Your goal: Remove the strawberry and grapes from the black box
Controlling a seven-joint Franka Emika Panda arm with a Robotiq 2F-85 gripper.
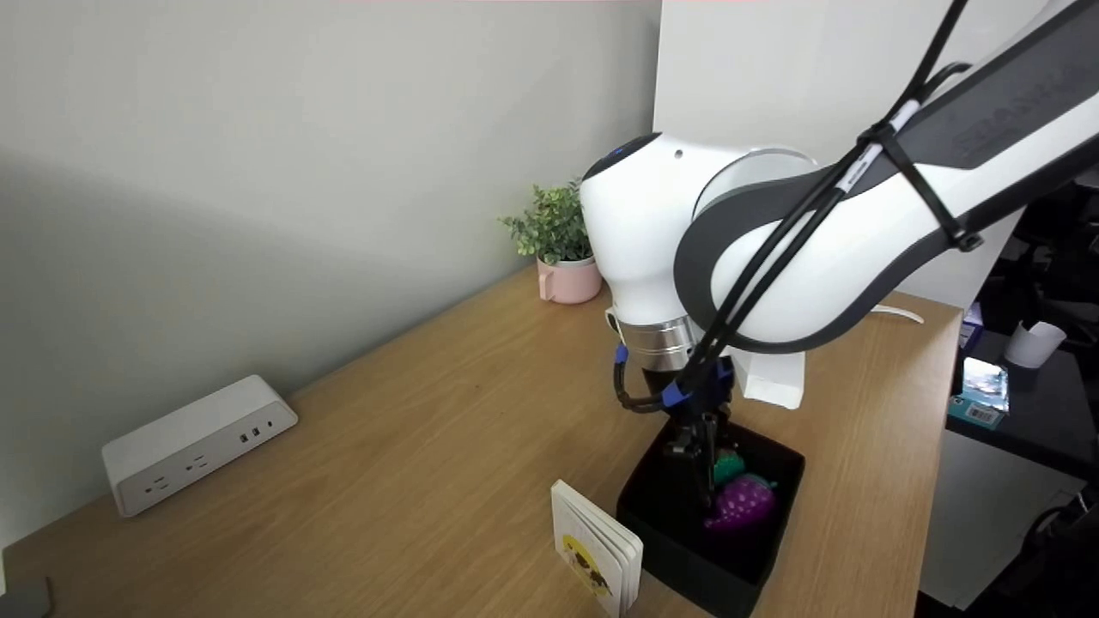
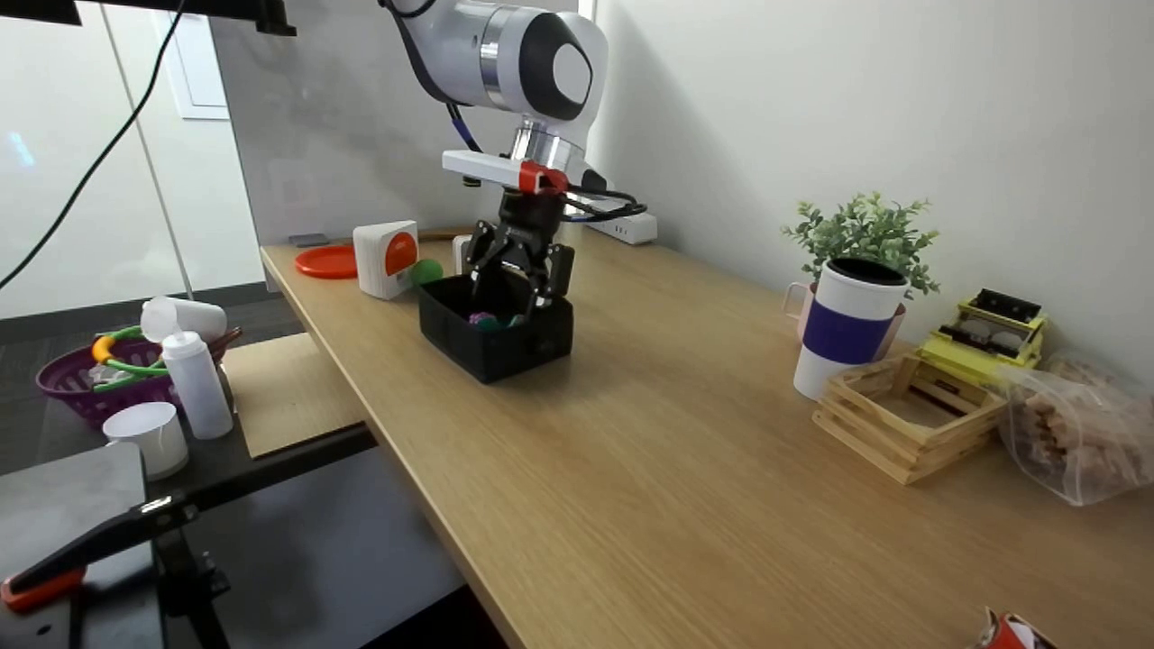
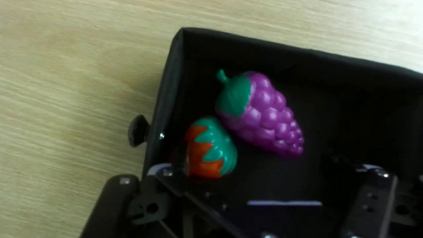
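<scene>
Strawberry and grapes are both lying in the black box on the counter, snugged up together around the middle of the wrist view, so neither's out yet. We've got the tool spread wide, pointing down, not gripping anything we can see, presumably to drop inside and straddle a fruit. One side hides the strawberry's left edge, so we'd guess it needs shifting left in that frame, but the black box ends close by there.
</scene>
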